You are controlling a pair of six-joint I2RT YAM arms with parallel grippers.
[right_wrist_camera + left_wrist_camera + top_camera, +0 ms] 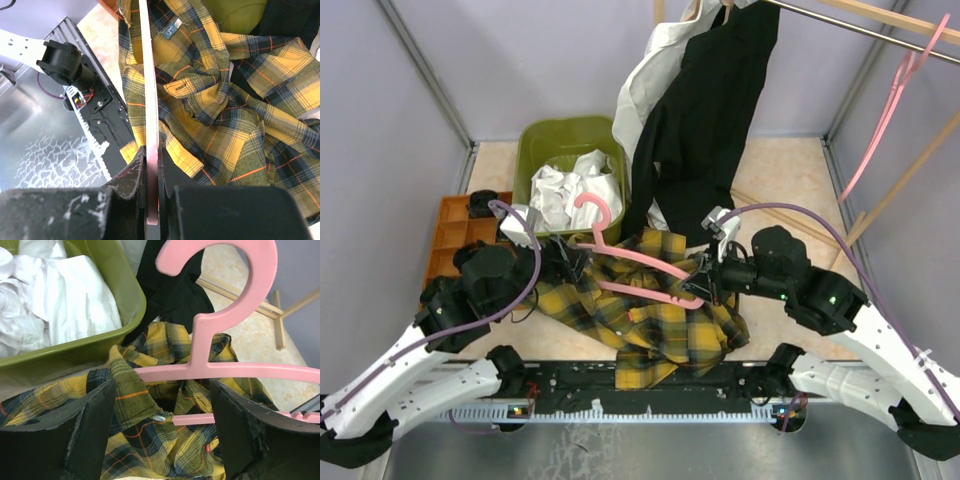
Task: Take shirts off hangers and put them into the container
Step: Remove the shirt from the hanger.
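Top external view is showing the plaid shirt (665, 325) lying crumpled on the table (780, 165) near the arm bases, between the two grippers. A pink hanger (642, 259) is stretching across the shirt's far part, with its hook pointing far and left toward the container (560, 128).

The left gripper (570, 262) is reaching in from the left at the hook end. In the left wrist view its fingers (75, 440) are standing wide apart, gripping nothing. The plaid collar and the hanger's stem are sitting in the gap between them.

The right gripper (705, 283) is coming in from the right. In the right wrist view it is clamping tight on the hanger's thin edge, and plaid cloth is spreading out beyond and to the right of it.

The container is standing on the far left of the table, just beyond the plaid shirt. The white shirt (565, 190) is lying bunched inside it.

The black shirt (710, 110) is hanging from above at far centre, its lower part dropping just beside the container's right wall. The cream shirt (645, 85) is hanging against its left side.

A second pink hanger (885, 110) is dangling bare from the rail (860, 22) at the far right. An orange tray (450, 230) is lying left of the container, partly under the left arm.
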